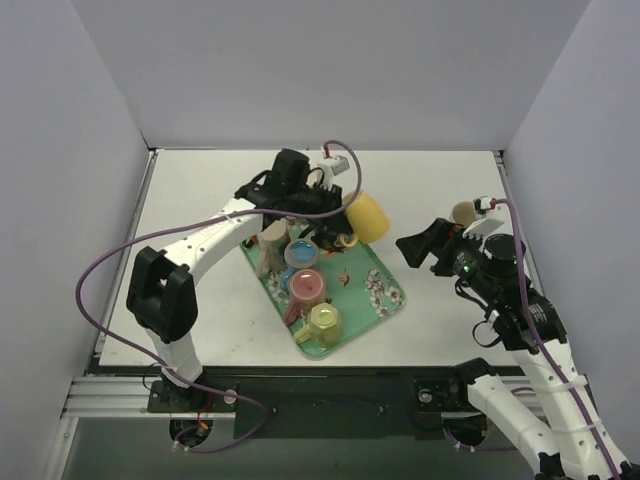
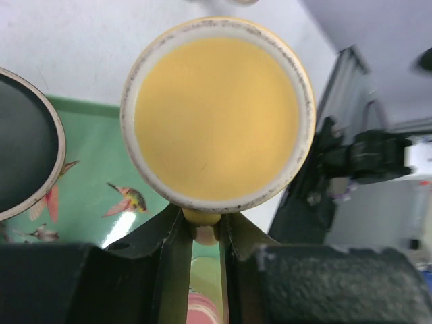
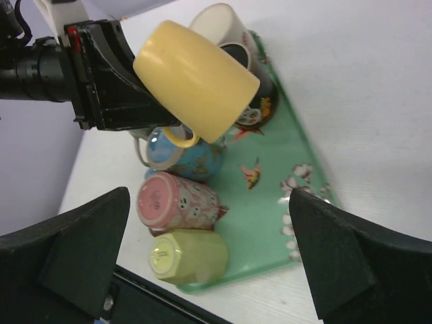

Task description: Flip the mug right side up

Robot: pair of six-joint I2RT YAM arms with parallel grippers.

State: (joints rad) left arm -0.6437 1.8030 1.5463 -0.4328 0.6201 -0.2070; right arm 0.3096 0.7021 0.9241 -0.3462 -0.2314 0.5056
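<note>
The handle of the yellow mug [image 2: 216, 111] sits mostly hidden inside the left hand [image 2: 204, 226]; the dark mug [image 2: 20, 145] is cut by the left edge.

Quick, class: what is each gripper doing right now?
Left gripper: shut on the yellow mug, by its handle.
Right gripper: open, holding nothing.
</note>
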